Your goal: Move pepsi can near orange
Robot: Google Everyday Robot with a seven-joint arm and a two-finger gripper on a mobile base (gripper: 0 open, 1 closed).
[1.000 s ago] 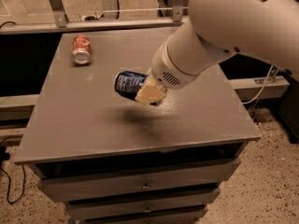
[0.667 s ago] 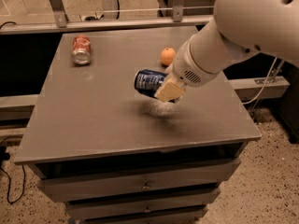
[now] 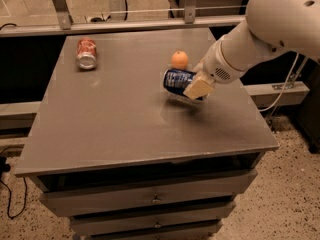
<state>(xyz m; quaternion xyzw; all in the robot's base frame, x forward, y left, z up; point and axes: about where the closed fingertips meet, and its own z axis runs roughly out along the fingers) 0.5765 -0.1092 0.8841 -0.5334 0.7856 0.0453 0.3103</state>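
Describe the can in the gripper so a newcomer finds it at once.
On the grey cabinet top, look right of centre, just in front of the orange. There the gripper holds the pepsi can on its side: dark blue, unlike the red can at the far left.

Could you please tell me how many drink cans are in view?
2. The pepsi can is held sideways in the gripper, right beside the orange; the red can lies near the table's far left corner. The arm could hide more.
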